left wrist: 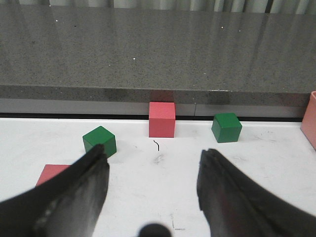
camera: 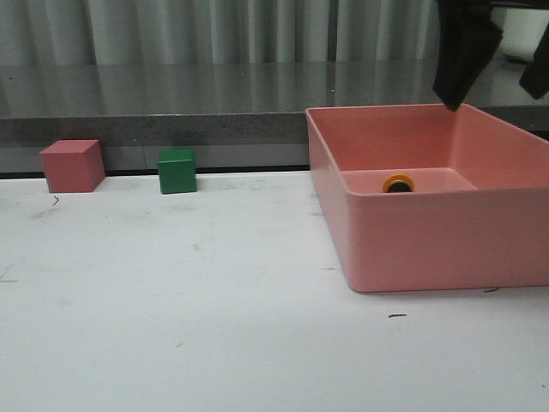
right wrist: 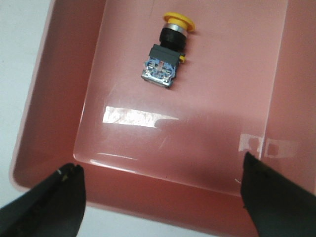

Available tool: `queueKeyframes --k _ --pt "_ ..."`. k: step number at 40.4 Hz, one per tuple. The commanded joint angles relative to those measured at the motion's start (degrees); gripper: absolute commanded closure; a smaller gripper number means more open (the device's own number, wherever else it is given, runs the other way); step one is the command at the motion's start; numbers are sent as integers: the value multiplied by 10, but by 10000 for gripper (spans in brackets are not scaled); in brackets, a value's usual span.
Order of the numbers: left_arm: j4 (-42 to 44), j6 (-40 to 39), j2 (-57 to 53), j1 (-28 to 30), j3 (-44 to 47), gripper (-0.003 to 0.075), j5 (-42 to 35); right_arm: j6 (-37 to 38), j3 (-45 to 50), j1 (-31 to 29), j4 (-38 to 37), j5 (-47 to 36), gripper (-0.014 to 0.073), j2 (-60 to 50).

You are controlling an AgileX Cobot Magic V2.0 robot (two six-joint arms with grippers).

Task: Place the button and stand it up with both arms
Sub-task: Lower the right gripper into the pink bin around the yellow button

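Currently the yellow-capped push-button with a blocky black base (right wrist: 166, 53) lies on its side on the floor of the pink plastic bin (camera: 429, 249) at the right of the white counter (camera: 171, 309). Above it, the right gripper (right wrist: 163, 197) hangs spread wide and empty. Over the left side, the left gripper (left wrist: 153, 185) is likewise parted and empty, with a green cube (camera: 177, 171) and a pink cube (camera: 73, 166) at the far edge.

A pink cube (camera: 73, 166) and green cube (camera: 177, 171) sit at left-centre on the white table (camera: 214, 326), a large pink plastic bin (camera: 429, 232) at right.
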Motion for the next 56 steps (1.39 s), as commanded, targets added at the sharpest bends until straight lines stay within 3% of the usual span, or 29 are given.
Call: queueKeyframes --k 1,23,45,56 --pt "-1 -1 6 -3 -20 336 -40 10 -53 0 -4 -7 -60 17" --pt "-1 -1 6 -3 -20 336 -40 63 -245 1 -4 70 -60 212" --pt "-1 -1 6 -3 -20 336 -40 85 -356 -1 -4 86 -58 331" --pt "-1 -1 6 -3 -20 336 -40 85 -357 -6 -6 91 50 347"
